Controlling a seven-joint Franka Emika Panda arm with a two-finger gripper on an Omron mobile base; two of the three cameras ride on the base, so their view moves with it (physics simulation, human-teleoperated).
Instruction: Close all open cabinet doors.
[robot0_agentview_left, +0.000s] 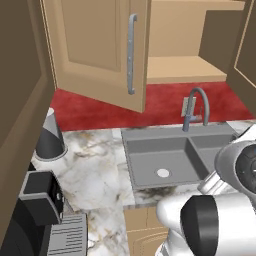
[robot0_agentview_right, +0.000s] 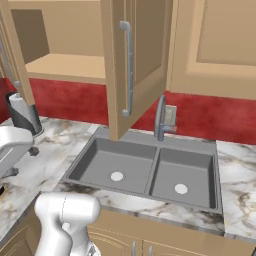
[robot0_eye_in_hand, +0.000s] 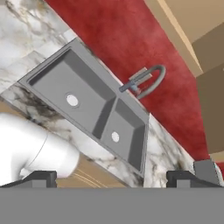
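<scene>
Left base view: cabinet door (robot0_agentview_left: 95, 50) at 12 o'clock swung out over sink (robot0_agentview_left: 165, 160), handle (robot0_agentview_left: 131, 54) facing arm, so prob first to push shut. Gripper (robot0_eye_in_hand: 111, 177) jaws wide, empty, aimed twd faucet (robot0_eye_in_hand: 146, 81).

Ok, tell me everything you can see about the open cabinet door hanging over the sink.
The open cabinet door is tall, light-tan and wood-looking, with a recessed rectangular panel. A long vertical silver bar handle runs near its free edge. It is swung out from the wall cabinet, whose bare shelf shows beside it. In the right base view the door juts toward the camera above the grey double sink, left of the faucet. Nothing touches it.
</scene>
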